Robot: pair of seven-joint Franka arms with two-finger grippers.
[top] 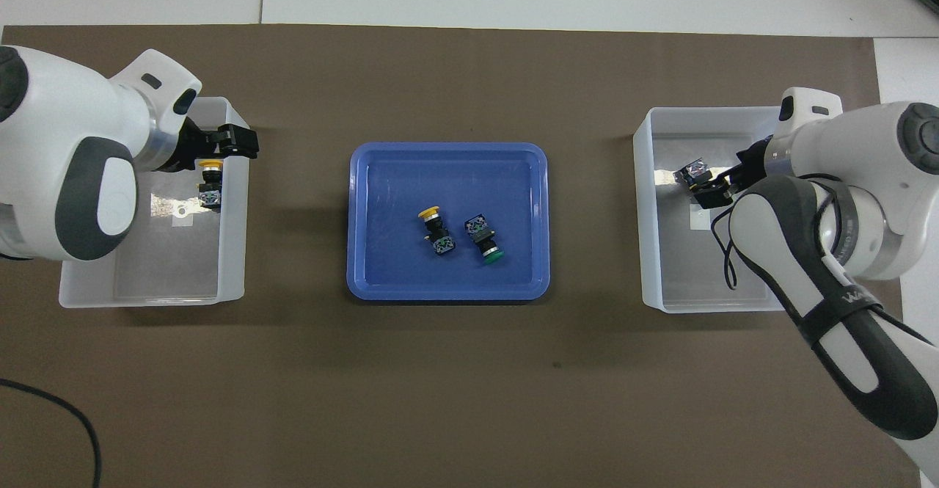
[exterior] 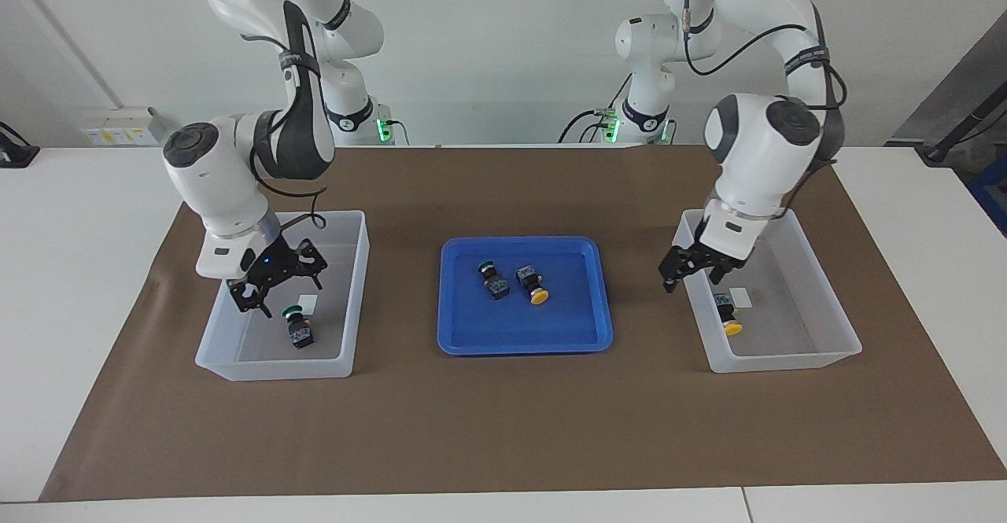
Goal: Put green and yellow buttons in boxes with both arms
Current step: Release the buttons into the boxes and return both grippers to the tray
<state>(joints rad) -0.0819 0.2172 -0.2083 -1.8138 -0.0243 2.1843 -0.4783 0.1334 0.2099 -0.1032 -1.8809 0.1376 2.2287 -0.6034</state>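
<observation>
Two buttons lie in boxes: green [exterior: 297, 328] under the open right gripper [exterior: 277, 283], yellow [exterior: 728, 314] under the seemingly open left gripper [exterior: 692, 270].

Both arms are glossy white, built of rounded jointed segments; the left arm [exterior: 759, 145] carries dark grey round caps at its joints, as does the right arm [exterior: 228, 161]; each forearm wears a dark grey padded sleeve with a strap bearing white lettering; black cables loop along the links; each ends in a white block and a black claw; green lights glow at both bases.
</observation>
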